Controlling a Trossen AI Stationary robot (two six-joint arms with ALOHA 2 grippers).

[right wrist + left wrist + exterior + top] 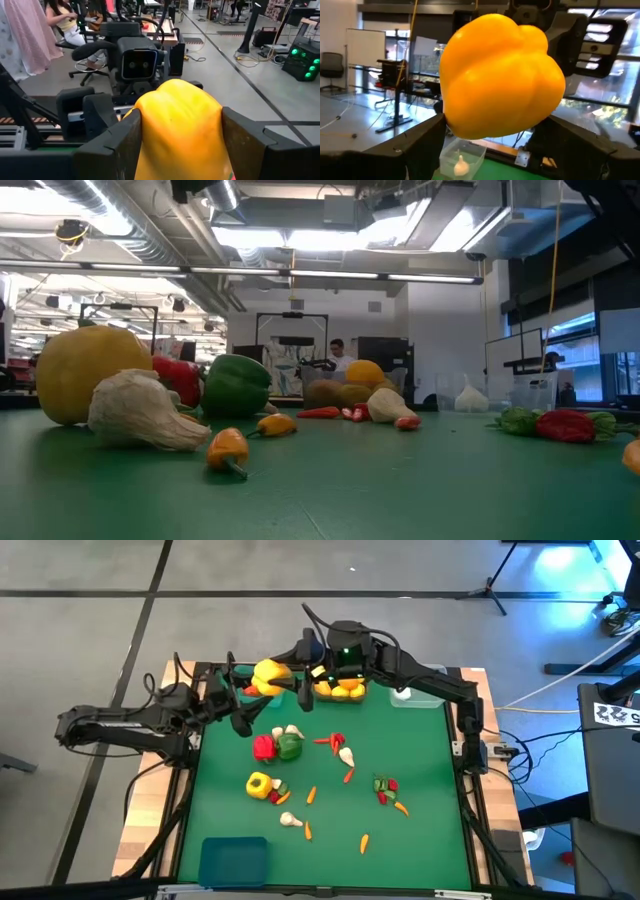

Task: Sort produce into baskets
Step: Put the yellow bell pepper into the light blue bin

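While both grippers are meeting at the far edge of the green mat (400, 840), a large yellow pepper (270, 675) is hanging in the air between them, apparently so that one arm can pass it to the other. The left gripper (490, 150) is open at the pepper, and the right gripper (181, 145) is gripping the same pepper between its own dark fingers, so only the right one is holding it. Just beside the pepper, a bin of yellow and orange fruit (340, 690) is sitting against the mat's far edge, likely the pepper's destination. A clear bin (462, 159) holding one garlic bulb (461, 166) is lying just right of the fruit bin. Nearer the mat's middle, a red pepper (263, 747), a green pepper (290, 747) and small orange peppers are waiting unsorted, while a blue bin (233, 860) is standing at the mat's near corner.
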